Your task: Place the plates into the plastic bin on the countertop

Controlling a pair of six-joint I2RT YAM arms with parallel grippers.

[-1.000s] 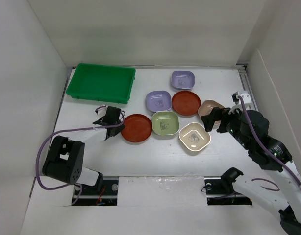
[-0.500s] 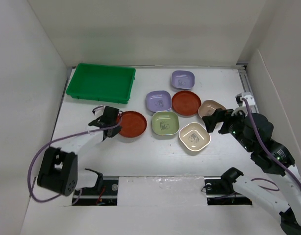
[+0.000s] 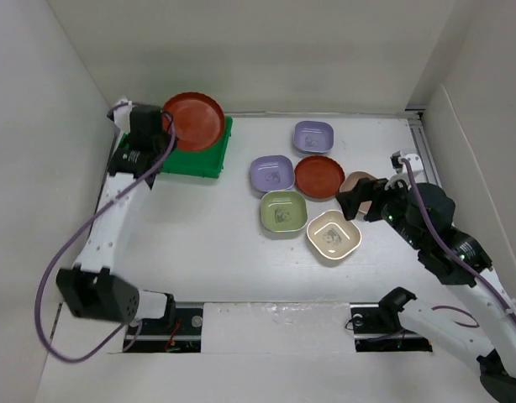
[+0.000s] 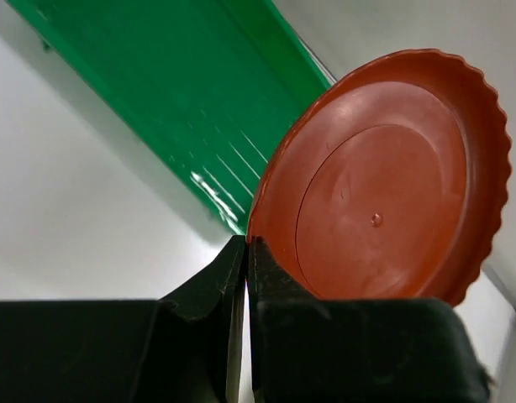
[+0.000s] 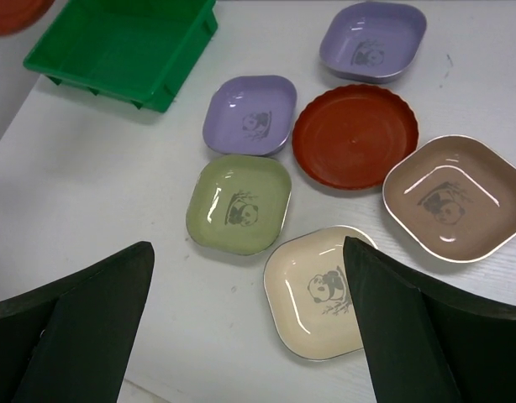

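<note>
On cream plate [image 5: 290,273]: panda print [image 5: 328,290], perhaps w/ bamboo.

1. The plastic bin [image 3: 195,162] is bright green and shallow, and sits at the table's far left corner.
2. One round red plate [image 3: 193,120] is held tilted over the bin, its scalloped rim pinched by the left gripper [image 4: 246,252].
3. The second red plate [image 3: 318,177] lies flat right of the table's middle.
4. Around it, upright on the white countertop [image 3: 207,243], lie:
   - far lavender plate [image 3: 313,136]
   - near lavender plate [image 3: 271,174]
   - pale green plate [image 3: 283,211]
   - cream plate [image 3: 334,236]
   - tan-pink plate [image 5: 455,199]
</note>
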